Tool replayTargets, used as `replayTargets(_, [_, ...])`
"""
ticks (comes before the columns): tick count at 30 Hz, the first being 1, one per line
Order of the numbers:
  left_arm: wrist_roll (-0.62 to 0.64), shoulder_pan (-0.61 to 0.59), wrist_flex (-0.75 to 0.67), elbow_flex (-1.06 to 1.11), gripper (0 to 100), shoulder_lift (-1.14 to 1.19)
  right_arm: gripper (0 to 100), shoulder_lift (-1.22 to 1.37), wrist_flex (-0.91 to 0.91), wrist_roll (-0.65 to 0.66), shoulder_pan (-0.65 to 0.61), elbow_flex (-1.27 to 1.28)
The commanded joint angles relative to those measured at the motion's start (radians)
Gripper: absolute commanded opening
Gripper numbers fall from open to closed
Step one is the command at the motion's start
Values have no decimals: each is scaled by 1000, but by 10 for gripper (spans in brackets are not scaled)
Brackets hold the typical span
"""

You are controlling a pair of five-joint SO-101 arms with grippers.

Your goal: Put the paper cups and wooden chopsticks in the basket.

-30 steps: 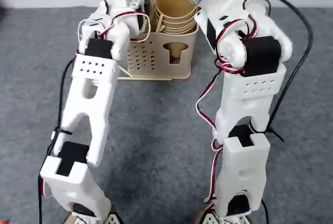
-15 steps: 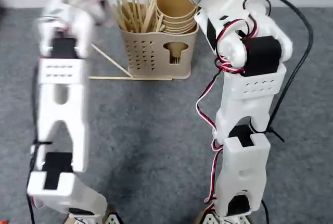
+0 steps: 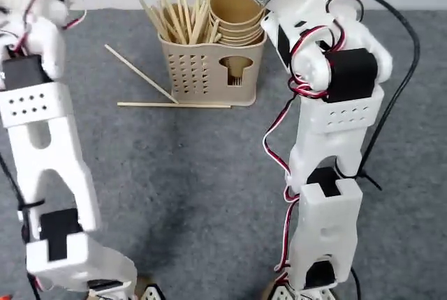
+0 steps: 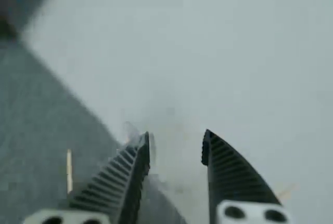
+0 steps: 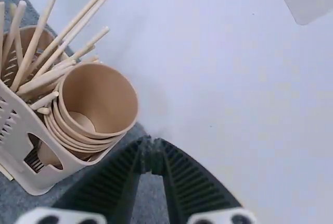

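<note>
A pale slotted basket (image 3: 209,70) stands at the far edge of a grey felt-covered desk (image 3: 209,195); its front wall carries a fork-shaped cut-out and rows of small holes, the only marking to be seen. A stack of paper cups (image 3: 234,7) sits tilted in the compartment on the right arm's side, and a bundle of chopsticks (image 3: 183,7) fans upward from the other. Two more chopsticks lie on the desk: one (image 3: 174,105) flat along the foot of the basket's front, one (image 3: 140,73) slanting away from the basket's front corner on the left arm's side. The right arm (image 3: 335,105) rises just beside the basket, its wrist board over the cups hiding its tip; its wrist view shows the right jaws closed tip to tip, empty, near the cups (image 5: 99,99) and basket (image 5: 21,146). The left arm (image 3: 42,139) stands well apart from the basket, its top blurred and cut off. The left jaws are parted with nothing between them.
</note>
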Motion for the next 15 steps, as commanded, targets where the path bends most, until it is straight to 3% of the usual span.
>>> replayTargets(1, [339,-9,222,-44,165,40,9,-74,8,-9,5,-41])
replayTargets(4, [502,5,325,-44,164,127,9,-73,8,-9,5,-41])
replayTargets(15, [669,124,390,-48,164,410,9,-71,8,-9,7,-41])
